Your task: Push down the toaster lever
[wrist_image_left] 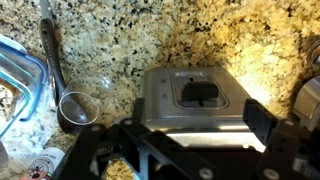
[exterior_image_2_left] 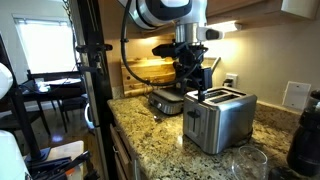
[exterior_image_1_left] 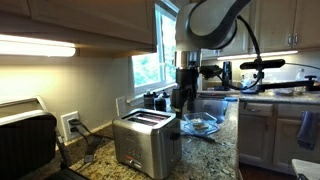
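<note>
A silver two-slot toaster [exterior_image_1_left: 147, 142] stands on the granite counter and shows in both exterior views [exterior_image_2_left: 222, 120]. In the wrist view I look down on its end face [wrist_image_left: 160, 90], where the black lever [wrist_image_left: 200, 94] sits in a dark recessed panel. My gripper [wrist_image_left: 176, 128] is open and empty, its two black fingers spread wide on either side of the toaster's end. In the exterior views it hangs just above the toaster's end [exterior_image_1_left: 185, 100] [exterior_image_2_left: 193, 82], apart from the lever.
A glass bowl [exterior_image_1_left: 200, 125] sits on the counter beyond the toaster. A dark long-handled spoon [wrist_image_left: 75, 106] and a glass dish [wrist_image_left: 15, 80] lie left of the toaster. A black appliance [exterior_image_1_left: 25, 145] and a drinking glass [exterior_image_2_left: 245, 162] stand nearby.
</note>
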Robot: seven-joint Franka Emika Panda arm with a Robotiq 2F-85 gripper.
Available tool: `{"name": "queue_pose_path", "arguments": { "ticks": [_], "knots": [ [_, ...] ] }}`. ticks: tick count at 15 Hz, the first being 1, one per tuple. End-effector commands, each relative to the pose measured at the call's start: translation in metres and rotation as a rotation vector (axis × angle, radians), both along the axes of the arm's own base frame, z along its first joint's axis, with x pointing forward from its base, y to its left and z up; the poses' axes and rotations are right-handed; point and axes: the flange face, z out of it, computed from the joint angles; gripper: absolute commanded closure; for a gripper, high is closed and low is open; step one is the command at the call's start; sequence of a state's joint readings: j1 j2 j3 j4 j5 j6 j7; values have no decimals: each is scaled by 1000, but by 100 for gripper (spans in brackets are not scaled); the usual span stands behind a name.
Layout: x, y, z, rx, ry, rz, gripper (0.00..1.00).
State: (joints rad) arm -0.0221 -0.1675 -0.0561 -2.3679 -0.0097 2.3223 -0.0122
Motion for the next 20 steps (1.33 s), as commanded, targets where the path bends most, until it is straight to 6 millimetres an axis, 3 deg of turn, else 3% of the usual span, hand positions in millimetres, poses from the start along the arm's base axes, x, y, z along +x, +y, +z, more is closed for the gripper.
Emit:
{"name": "queue_pose_path", "arguments": {
  "ticks": [1, 9, 15, 16, 18, 20],
  "knots": [
    [1, 0, 1, 1, -1, -7, 0],
    [1, 0, 2, 2, -2, -18, 0],
    [7, 13, -18, 1, 33, 1, 0],
    [9, 14, -23, -2, 43, 4, 3],
    [12, 14, -33, 1, 58, 9, 28],
    [17, 12, -41, 8, 68, 4, 38]
  ]
}}
